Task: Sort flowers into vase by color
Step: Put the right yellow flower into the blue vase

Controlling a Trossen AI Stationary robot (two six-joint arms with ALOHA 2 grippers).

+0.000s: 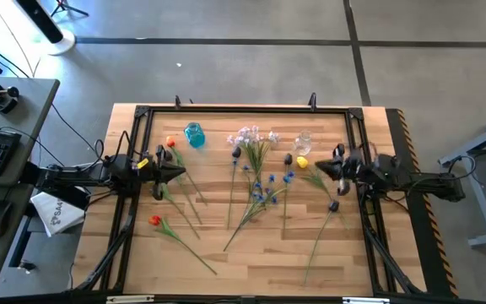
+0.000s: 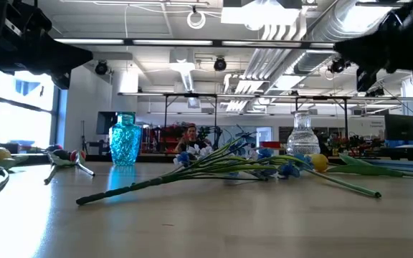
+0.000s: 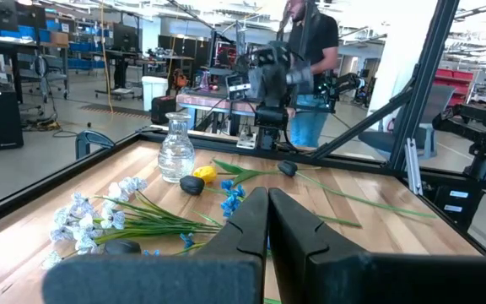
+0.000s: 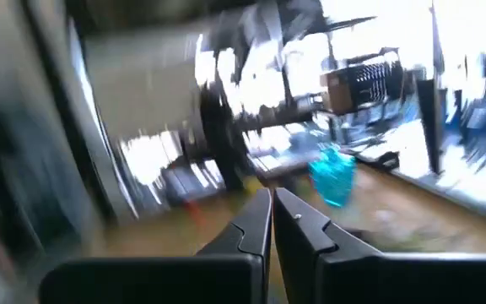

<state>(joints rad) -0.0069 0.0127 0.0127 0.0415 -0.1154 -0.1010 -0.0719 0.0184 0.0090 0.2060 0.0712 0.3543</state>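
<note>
High view shows both left gripper (image 1: 178, 171) and right gripper (image 1: 318, 169) pressed together and empty, flowers (image 1: 258, 173) strewn between their jaws, none in the blue vase (image 1: 194, 134); sorting looks unstarted, needing opened fingers first.

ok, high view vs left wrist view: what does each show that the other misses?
High only: the whole blue vase, orange flower, red flower and the right gripper, shut above the table. Left wrist only: the left gripper up close, shut and empty, and a person beyond the table. Both: clear vase, yellow flower, pale blossom spray, blue clusters.
</note>
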